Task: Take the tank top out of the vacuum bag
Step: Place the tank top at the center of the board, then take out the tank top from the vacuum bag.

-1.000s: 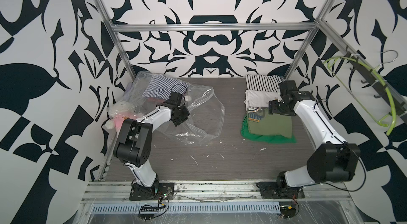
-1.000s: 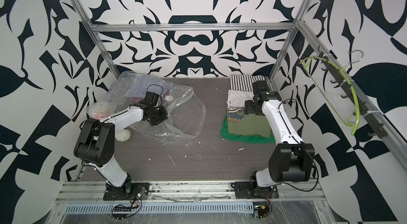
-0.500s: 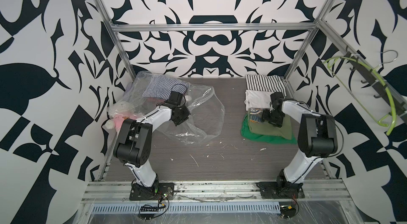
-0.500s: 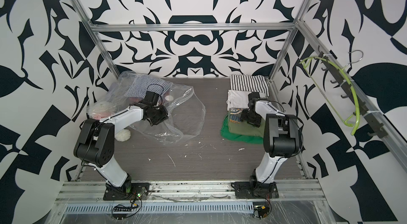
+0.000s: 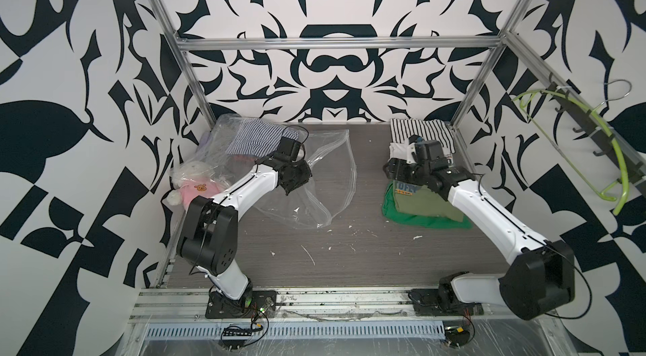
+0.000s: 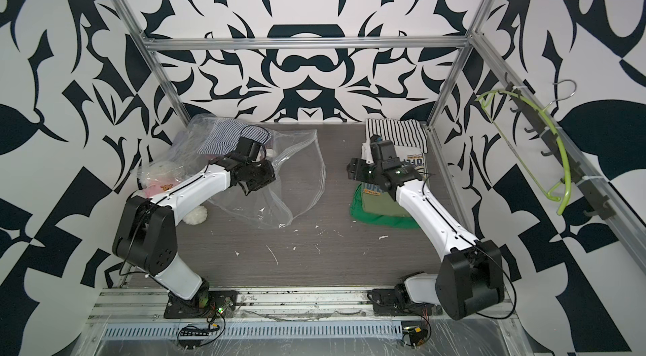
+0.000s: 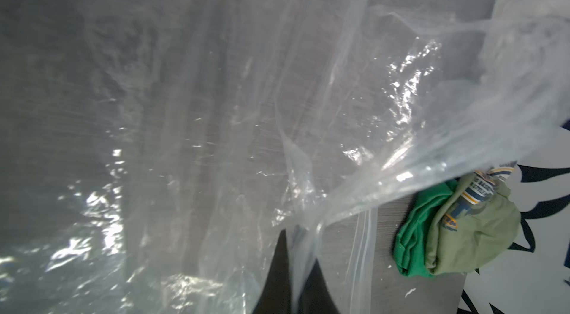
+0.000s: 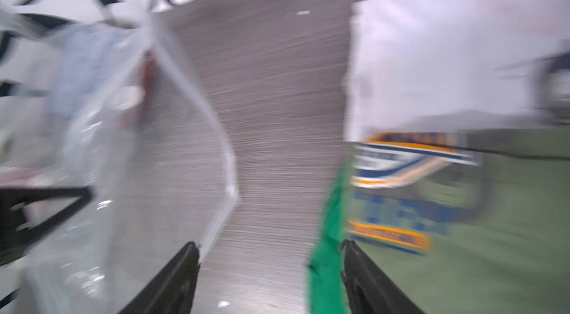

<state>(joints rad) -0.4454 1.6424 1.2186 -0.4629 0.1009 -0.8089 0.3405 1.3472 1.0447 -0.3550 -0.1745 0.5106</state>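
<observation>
The vacuum bag point(image 5: 314, 176) point(image 6: 297, 176) is a big clear crinkly sack at the back left of the table, its zip-seal mouth facing right. A blue-and-white striped garment point(image 5: 257, 135) and a bit of red cloth lie inside it at the back. Which of them is the tank top I cannot tell. My left gripper point(image 5: 292, 188) point(image 7: 297, 244) is shut on a fold of the bag's upper film point(image 7: 216, 112). My right gripper point(image 5: 391, 170) point(image 8: 270, 244) stands open and holds nothing. It hovers at the left edge of the folded clothes and points at the bag's mouth point(image 8: 222, 149).
Folded clothes are stacked at the back right: an olive printed shirt point(image 5: 426, 200) on green cloth point(image 5: 395, 212), white cloth, and a black-and-white striped shirt point(image 5: 423, 130). A plush toy in pink point(image 5: 195, 188) lies by the left wall. A green hanger point(image 5: 611, 148) hangs on the right wall.
My right arm has swung left, carrying its open gripper from above the clothes pile to the pile's left edge; its view is blurred. The left arm has risen a little, lifting the fold of the bag it holds.
</observation>
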